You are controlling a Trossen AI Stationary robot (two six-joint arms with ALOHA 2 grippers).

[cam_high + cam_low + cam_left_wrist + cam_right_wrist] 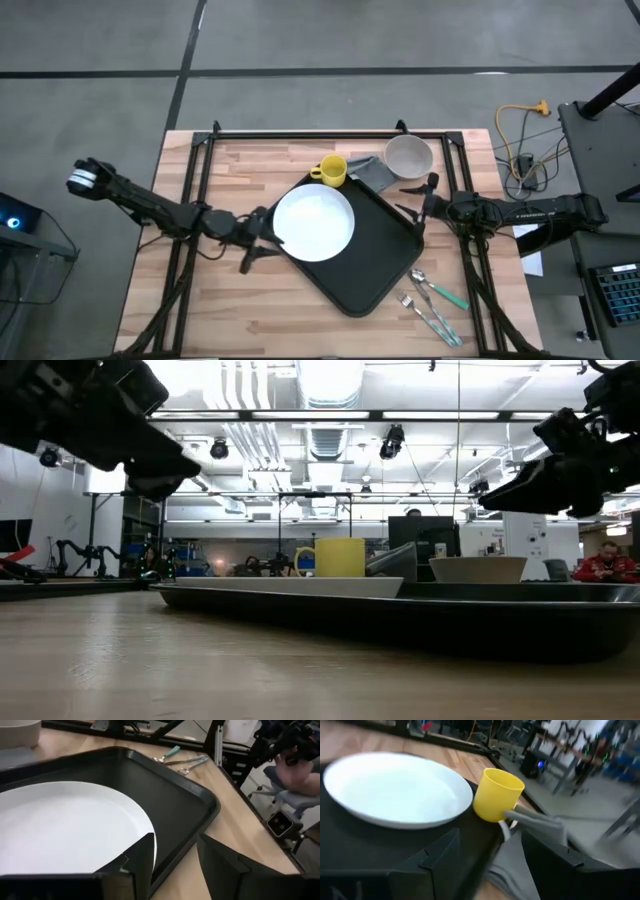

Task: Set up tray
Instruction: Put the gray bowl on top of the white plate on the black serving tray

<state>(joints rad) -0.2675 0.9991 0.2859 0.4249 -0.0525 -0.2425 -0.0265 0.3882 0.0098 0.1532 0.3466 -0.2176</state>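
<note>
Black and low-rimmed, the tray point(375, 250) lies skewed on the wooden table point(215, 300) between both grippers, carrying a white plate point(314, 223). Left gripper point(262, 238) hovers beside the plate's edge, fingers apart; right gripper point(425, 198) sits at the tray's opposite rim, fingers also apart, a yellow mug point(496, 795) just ahead.

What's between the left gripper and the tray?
Nothing visible. The left gripper hangs open beside the tray at its near edge, by the white plate that lies on it.
</note>
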